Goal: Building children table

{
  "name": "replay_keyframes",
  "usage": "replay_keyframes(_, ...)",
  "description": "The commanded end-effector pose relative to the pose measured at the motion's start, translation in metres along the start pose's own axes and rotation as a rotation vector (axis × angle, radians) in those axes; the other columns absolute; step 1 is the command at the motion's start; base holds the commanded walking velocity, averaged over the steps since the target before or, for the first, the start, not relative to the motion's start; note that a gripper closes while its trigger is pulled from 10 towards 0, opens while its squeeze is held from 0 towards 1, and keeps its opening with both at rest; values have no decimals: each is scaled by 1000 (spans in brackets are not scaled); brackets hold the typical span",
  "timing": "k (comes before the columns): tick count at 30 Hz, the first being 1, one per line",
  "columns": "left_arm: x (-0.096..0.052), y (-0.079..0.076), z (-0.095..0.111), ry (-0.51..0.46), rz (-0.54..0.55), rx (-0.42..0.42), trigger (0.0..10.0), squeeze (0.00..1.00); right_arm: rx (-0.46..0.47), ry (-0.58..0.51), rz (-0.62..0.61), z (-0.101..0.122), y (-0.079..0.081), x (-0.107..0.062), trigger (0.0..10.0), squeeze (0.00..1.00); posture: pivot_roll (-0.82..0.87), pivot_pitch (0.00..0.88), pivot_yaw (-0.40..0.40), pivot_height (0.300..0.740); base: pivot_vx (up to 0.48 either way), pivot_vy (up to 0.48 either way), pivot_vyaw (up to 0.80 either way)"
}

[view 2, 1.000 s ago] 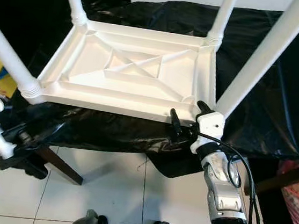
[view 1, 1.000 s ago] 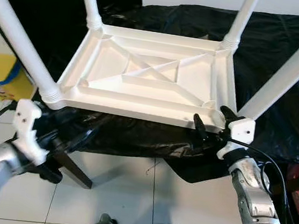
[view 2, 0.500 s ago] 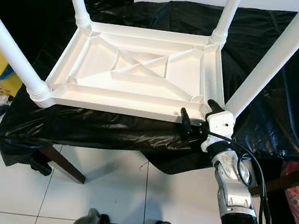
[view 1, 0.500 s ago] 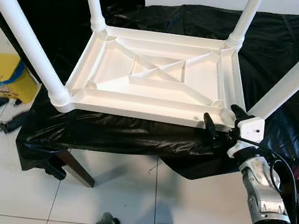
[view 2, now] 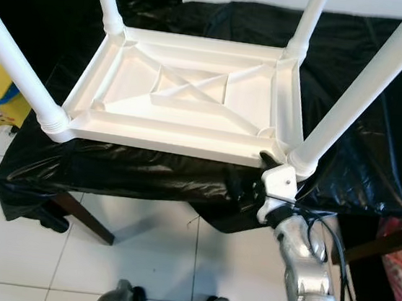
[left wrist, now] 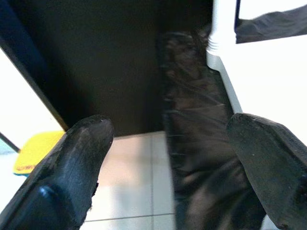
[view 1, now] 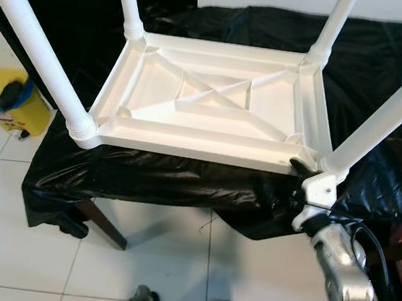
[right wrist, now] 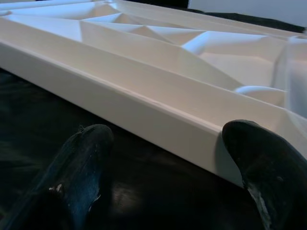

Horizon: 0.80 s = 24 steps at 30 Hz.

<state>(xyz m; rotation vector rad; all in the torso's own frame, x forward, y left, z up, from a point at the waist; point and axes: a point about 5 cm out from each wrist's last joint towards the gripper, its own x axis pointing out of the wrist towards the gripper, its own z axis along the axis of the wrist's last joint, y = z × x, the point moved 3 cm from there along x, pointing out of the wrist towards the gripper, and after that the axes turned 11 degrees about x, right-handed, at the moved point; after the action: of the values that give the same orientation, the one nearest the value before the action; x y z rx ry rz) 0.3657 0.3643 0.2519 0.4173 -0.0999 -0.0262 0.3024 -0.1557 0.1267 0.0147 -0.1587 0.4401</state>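
From the head cameras I see the white plastic children's table (view 1: 213, 108) lying upside down on a bench draped in black plastic sheeting (view 1: 147, 177), all four legs fitted and pointing up. My right gripper (view 2: 256, 178) sits at the near right corner of the tabletop, right by the base of the near right leg (view 2: 353, 88), with its fingers spread and holding nothing. A yellow container (view 1: 10, 100) stands on the white tiled floor (view 1: 173, 264) to the left of the bench. Through the left wrist camera, the left gripper (left wrist: 172, 158) is spread wide and empty, looking past the sheeting toward a leg base and the floor, well clear of the table. Through the right wrist camera, the two black fingers (right wrist: 86, 158) are apart in front of the table's near rim (right wrist: 144, 110), one finger close against it. I judge the step is gripping that rim, likely to turn the table over. To do it well, I would seat one finger inside the rim, one outside, close firmly, and avoid snagging the sheeting.
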Motion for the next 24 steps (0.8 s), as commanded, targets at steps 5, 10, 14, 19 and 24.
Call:
replay_keyframes(5, 14, -6, 7, -39, 59, -117, 10000, 0, 28, 26, 25, -5, 10, -6, 10000, 0, -35, 178, 19, 740, 0, 0, 0)
replay_keyframes(10, 30, -27, 28, -147, -35, -164, 10000, 0, 42, 46, 24, -8, 14, -11, 10000, 0, -46, 182, 19, 740, 0, 0, 0)
replay_keyframes(14, 38, -41, 46, -246, -114, -238, 10000, 0, 59, 97, 15, -16, 19, -18, 10000, 0, -61, 191, 7, 740, 0, 0, 0)
replay_keyframes(19, 40, -45, 53, -294, -156, -288, 10000, 0, 57, 122, -2, -19, 20, -19, 10000, 0, -69, 195, 3, 740, 0, 0, 0)
replay_keyframes(24, 39, -49, 64, -392, -237, -393, 10000, 0, 50, 115, -28, -17, 21, -16, 10000, 0, -71, 196, 5, 740, 0, 0, 0)
